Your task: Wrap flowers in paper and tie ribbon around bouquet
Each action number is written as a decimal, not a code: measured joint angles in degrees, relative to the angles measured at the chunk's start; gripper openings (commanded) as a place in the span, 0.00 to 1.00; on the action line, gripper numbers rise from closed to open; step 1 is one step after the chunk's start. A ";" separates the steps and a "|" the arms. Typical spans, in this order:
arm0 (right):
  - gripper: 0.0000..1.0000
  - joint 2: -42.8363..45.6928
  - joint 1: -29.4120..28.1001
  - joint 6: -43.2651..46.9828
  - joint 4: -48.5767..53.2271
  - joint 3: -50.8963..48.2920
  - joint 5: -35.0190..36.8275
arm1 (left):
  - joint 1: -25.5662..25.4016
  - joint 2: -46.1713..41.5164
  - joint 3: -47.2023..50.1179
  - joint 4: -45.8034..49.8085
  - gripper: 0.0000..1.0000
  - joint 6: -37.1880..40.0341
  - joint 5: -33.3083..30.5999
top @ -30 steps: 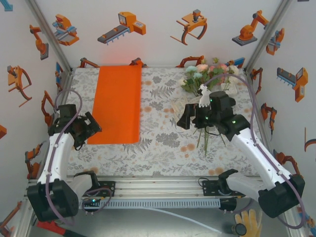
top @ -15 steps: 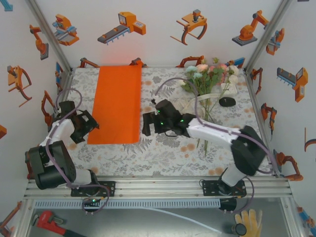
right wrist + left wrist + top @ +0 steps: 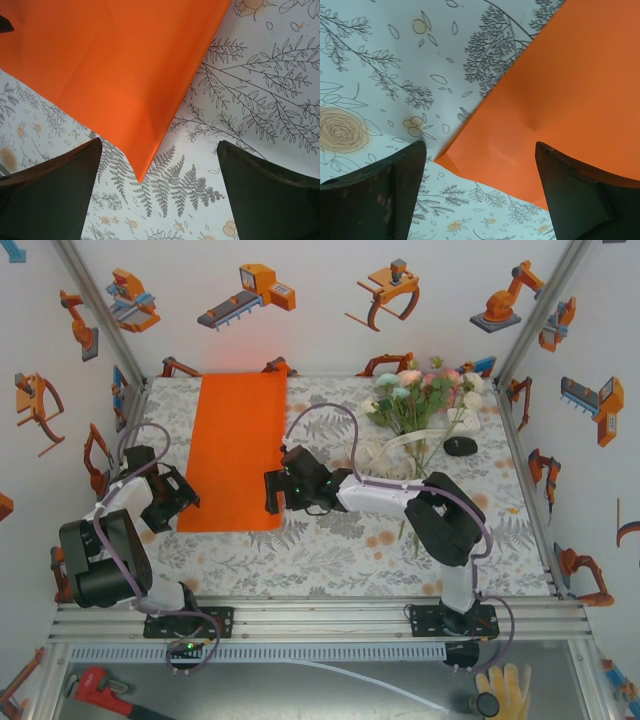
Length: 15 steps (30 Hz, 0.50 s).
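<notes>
The orange paper [image 3: 236, 448] lies flat on the left half of the table. My left gripper [image 3: 178, 502] is open at its near left corner. In the left wrist view that gripper [image 3: 480, 150] straddles the slightly lifted corner of the paper [image 3: 560, 85]. My right gripper [image 3: 272, 492] is open at the paper's near right corner. In the right wrist view the gripper [image 3: 159, 150] hangs over the pointed corner of the paper [image 3: 115, 65], with nothing held. The flowers [image 3: 422, 398] lie at the back right, stems toward me. The cream ribbon [image 3: 395, 455] loops beside the stems.
A floral-print cloth [image 3: 340, 530] covers the table. A small black disc [image 3: 460, 447] sits right of the flowers. Walls with orange robot stickers close in the left, back and right sides. The right arm stretches across the table's middle.
The right arm has swung left from the flower stems to the paper's near right corner. The left gripper has shifted slightly at the near left corner.
</notes>
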<state>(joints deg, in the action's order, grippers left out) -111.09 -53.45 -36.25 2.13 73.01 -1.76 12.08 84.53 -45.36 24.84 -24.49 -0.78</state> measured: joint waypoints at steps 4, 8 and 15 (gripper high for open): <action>0.80 -1.27 0.00 0.00 -1.01 0.02 -0.07 | -0.04 1.57 -1.33 -0.07 0.75 0.85 -0.59; 0.72 -2.16 0.00 0.00 -1.20 0.02 -0.07 | -0.04 2.14 -1.79 -0.55 0.68 1.25 -0.26; 0.71 -2.38 0.00 0.00 -1.18 1.51 -0.02 | -0.70 2.25 -1.79 -0.79 0.59 1.29 1.44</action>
<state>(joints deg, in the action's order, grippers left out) -113.47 -53.45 -36.25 0.95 74.52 -1.78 11.38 86.78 -47.16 24.05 -23.20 0.67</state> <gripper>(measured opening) 0.718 0.608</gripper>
